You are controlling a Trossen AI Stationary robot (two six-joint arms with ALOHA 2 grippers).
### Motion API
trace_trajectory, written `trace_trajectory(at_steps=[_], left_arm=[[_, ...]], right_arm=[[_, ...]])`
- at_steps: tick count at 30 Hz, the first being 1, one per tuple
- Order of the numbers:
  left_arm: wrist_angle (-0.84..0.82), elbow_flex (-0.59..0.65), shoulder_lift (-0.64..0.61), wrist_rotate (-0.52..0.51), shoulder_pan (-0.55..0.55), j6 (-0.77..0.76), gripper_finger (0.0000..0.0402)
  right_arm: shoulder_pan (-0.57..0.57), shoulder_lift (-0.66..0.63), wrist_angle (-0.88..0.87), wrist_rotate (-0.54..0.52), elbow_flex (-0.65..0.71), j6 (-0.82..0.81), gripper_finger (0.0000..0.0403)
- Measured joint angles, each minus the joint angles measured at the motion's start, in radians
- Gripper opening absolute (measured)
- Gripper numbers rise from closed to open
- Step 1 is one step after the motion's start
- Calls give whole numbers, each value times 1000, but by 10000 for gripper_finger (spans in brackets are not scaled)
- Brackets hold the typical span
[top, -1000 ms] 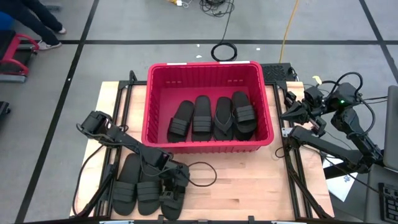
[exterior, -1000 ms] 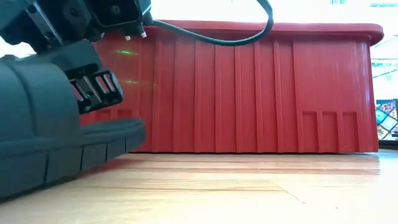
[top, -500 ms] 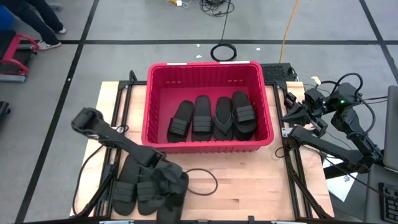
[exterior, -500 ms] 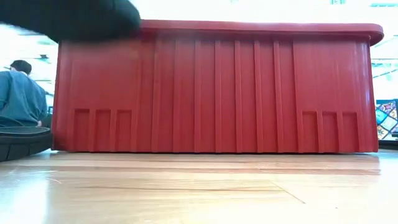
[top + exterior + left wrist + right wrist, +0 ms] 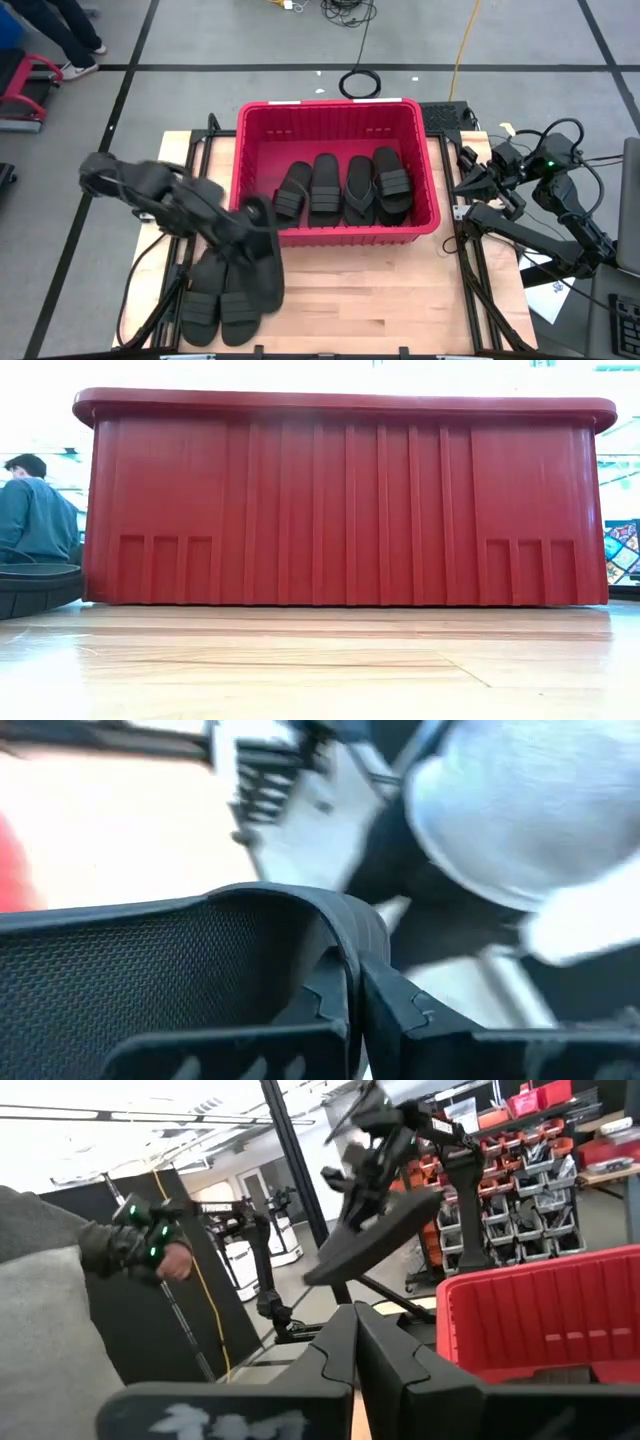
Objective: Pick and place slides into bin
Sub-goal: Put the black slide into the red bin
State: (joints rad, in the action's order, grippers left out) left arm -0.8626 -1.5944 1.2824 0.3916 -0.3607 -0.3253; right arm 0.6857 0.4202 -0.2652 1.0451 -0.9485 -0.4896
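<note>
Slide [image 5: 262,262] in left claw [image 5: 248,225], lengthwise toward bin [image 5: 430,198], off table

Around my worktop [image 5: 400,290] lies grey floor [image 5: 180,40] crossed by black tape lines. At twelve o'clock a coiled black cable [image 5: 360,82]; a yellow cord [image 5: 462,45] runs toward one o'clock. Shelving with red bins [image 5: 520,1140] stands behind.

I count 4 black slides [image 5: 343,187] lying side by side on the floor of the red ribbed bin [image 5: 258,117], toes toward its near wall. 2 more [image 5: 215,300] rest flat on the table near the bin's left front corner. Another slide [image 5: 262,262] hangs tilted above them.
</note>
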Motion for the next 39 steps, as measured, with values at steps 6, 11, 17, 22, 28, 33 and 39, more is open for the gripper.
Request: trace_trajectory(at_steps=[6, 11, 17, 22, 28, 33, 39], left_arm=[[-82, -70, -125, -219, 69, 211, 1], [-36, -70, -193, -210, 164, 367, 1], [164, -63, -184, 30, 365, 557, 2], [458, -45, -39, 413, 595, 483, 2], [781, -78, 236, 606, 737, 208, 2], [875, -200, 425, 689, 792, 73, 2], [805, -364, 651, 708, 829, 41, 1]], right_arm=[[0, 0, 4, -90, 0, 5, 0], [0, 0, 5, -165, 0, 34, 0], [0, 0, 6, -286, 0, 42, 0], [0, 0, 6, -315, 0, 88, 0], [0, 0, 5, -313, 0, 176, 0], [0, 0, -7, -313, 0, 238, 0], [0, 1, -7, -313, 0, 270, 0]])
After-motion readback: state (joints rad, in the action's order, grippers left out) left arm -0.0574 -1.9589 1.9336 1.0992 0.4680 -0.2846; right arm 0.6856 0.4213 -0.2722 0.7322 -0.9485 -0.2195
